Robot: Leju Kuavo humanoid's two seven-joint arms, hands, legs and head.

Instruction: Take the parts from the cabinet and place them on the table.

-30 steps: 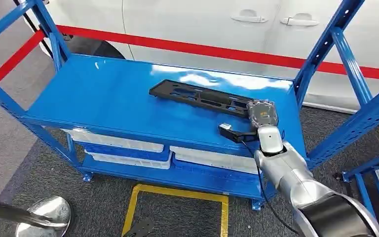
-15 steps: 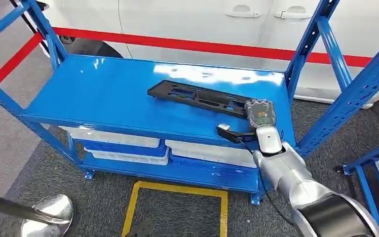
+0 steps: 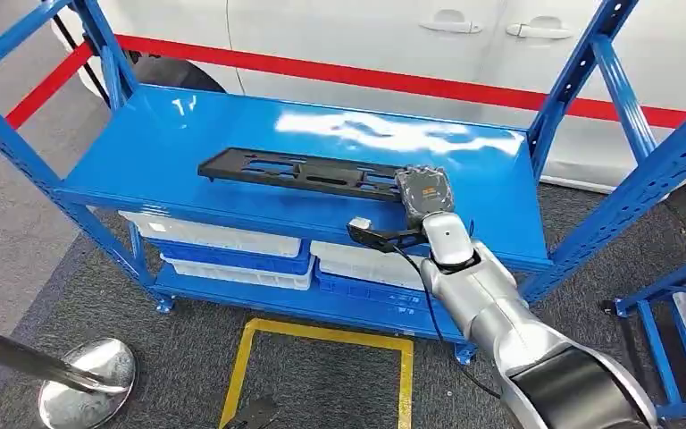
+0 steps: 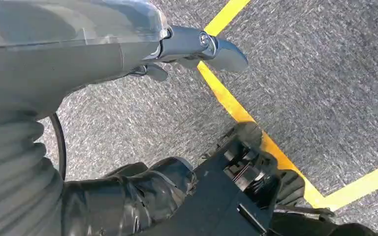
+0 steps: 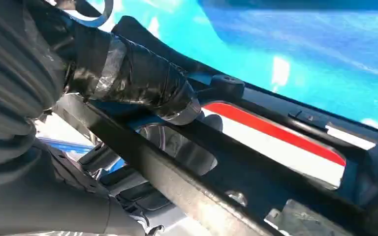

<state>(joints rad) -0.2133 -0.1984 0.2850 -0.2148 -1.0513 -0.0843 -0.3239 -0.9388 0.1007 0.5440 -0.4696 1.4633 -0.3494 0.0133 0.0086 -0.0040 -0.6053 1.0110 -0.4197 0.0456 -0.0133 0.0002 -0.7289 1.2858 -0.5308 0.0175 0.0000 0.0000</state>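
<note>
Black plastic part (image 3: 308, 173) runs long across the blue shelf (image 3: 179, 147); at its right end the right robot hand (image 3: 425, 193) has its fingers wrapped around it. Step in hand: taking it out. Next, a level lift clear of the uprights.

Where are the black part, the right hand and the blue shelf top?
black part (image 3: 299, 170), head view, on the middle of its long frame.
right hand (image 3: 424, 190), head view, on the back of the hand gripping the part's end.
blue shelf top (image 3: 232, 125), head view, on bare surface behind the part.
</note>
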